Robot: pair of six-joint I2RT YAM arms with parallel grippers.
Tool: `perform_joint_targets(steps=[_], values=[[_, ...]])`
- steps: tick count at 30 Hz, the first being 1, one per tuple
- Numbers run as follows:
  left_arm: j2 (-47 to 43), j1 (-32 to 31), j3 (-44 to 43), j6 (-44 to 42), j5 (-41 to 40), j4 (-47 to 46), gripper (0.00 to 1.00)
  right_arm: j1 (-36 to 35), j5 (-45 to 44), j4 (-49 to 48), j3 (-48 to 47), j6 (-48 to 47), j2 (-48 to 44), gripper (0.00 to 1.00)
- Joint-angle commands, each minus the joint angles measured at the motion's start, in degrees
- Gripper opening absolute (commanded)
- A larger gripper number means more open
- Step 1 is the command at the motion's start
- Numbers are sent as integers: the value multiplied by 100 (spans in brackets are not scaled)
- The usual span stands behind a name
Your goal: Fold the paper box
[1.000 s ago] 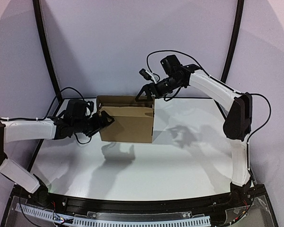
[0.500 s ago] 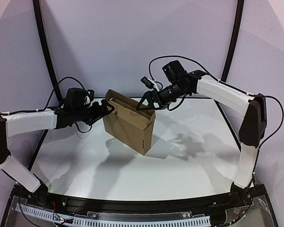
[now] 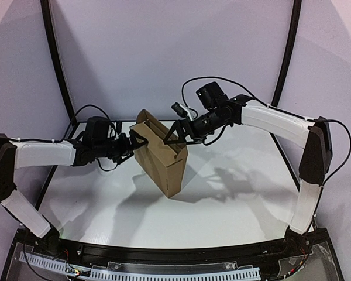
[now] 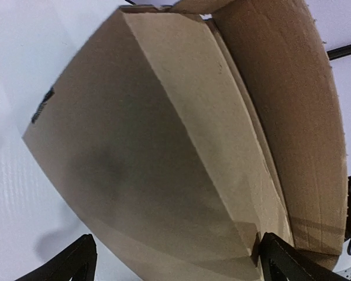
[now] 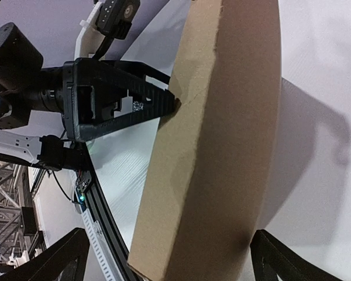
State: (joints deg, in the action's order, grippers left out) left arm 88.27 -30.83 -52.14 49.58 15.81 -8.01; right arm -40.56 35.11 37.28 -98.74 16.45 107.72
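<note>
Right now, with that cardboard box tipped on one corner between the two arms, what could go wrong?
The paper box is tilted onto one low corner, and the left gripper and right gripper straddle it with jaws wide, not clamped, so it may topple or slip away. The left gripper's fingertip presses its edge in the right wrist view, which might dent the cardboard.

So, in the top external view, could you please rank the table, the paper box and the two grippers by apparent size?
1. table
2. paper box
3. left gripper and right gripper: they look alike, so unranked.
</note>
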Motion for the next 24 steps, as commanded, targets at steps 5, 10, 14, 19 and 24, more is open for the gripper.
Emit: perform_joint_targets(steps=[5,10,14,19,24], values=[[-206,-492,171,776,-88,-523,98,-298,24,-399,137,323,78,98],[-101,-600,83,903,-288,-425,94,-411,129,-383,-12,438,287,98],[-101,-675,118,1034,-386,-433,87,-493,75,-483,-75,516,394,98],[-173,-817,68,1077,-640,-229,76,-531,62,-612,-215,645,497,95],[-160,-1087,-30,1250,-1067,58,71,-623,18,-677,-372,753,575,95]])
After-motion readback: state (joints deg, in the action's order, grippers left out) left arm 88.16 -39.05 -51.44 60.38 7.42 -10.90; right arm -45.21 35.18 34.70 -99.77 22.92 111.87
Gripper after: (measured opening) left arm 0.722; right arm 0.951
